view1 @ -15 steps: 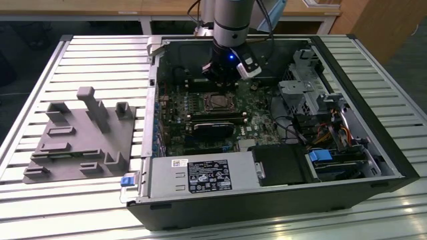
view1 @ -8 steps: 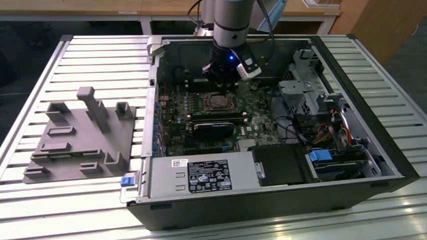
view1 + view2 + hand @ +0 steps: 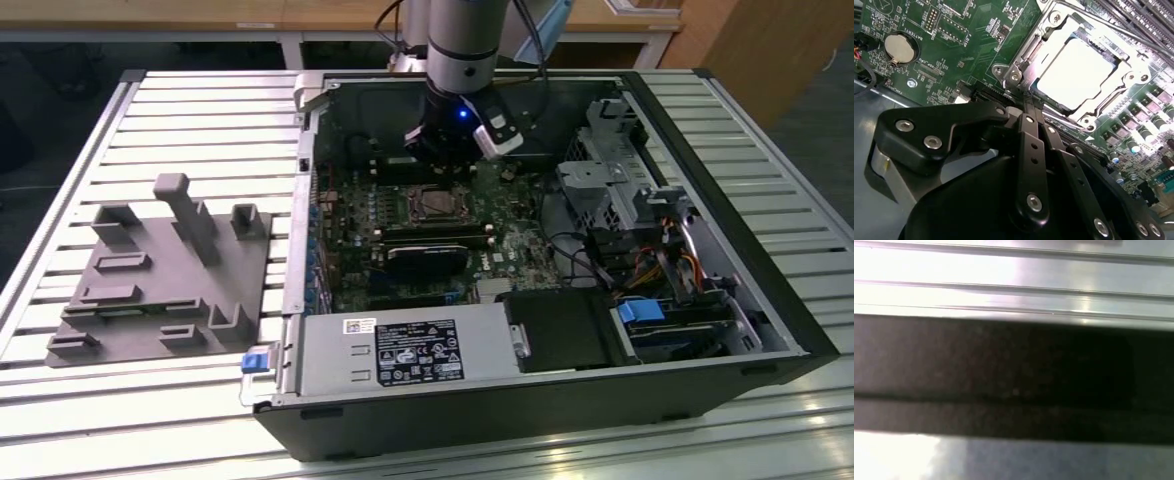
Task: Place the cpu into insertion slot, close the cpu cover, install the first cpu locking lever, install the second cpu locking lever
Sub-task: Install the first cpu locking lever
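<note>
Pale silvery slatted surface [image 3: 1014,270], long ridges running straight and parallel, washed with strong glare along much of its length. Bordered on one straight edge by a broad dark band [image 3: 1004,355], matte black-brown, lying parallel to the ridges and reaching from one side to the other. Split lengthwise by a faint thin seam [image 3: 1004,396], with a slightly different shade on either side of it. Past the band's other edge, a smooth grey-blue surface [image 3: 1064,462], flat, meeting the band along another straight line. Whitened toward one end by a bright glare patch [image 3: 889,455]. Cannot tell what the band belongs to.
</note>
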`<state>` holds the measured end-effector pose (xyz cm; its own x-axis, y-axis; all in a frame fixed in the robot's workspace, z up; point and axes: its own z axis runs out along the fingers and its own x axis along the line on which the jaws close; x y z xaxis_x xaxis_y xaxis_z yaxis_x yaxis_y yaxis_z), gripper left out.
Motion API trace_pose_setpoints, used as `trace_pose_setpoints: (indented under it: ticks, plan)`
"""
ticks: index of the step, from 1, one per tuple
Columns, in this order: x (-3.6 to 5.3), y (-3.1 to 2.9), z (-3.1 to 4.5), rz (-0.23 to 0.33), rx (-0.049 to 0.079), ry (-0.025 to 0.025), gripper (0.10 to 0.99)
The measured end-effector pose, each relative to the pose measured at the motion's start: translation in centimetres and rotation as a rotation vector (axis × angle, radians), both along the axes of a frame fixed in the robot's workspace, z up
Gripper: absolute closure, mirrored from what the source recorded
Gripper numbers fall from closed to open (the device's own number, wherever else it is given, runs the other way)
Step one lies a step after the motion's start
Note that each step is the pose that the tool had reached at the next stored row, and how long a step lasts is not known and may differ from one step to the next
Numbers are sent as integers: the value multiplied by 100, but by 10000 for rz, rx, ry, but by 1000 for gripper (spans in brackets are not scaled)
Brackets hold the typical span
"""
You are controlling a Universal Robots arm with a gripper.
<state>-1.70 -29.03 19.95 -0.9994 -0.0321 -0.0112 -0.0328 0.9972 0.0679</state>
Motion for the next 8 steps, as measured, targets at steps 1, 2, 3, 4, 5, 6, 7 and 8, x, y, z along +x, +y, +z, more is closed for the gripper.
trace_pose_setpoints:
  ticks: [1,2,3,4,5,6,7,8]
  plan:
    - [0,-1,1,1,-16,2,980]
    - [0,-1,1,1,-23,2,980]
    - [0,-1,2,0,-25,2,980]
    - [0,0,3,0,-26,2,980]
    - [0,0,6,0,-27,3,980]
    - [0,0,6,0,-25,2,980]
    - [0,0,6,0,-24,1,980]
    - [0,0,6,0,-24,0,980]
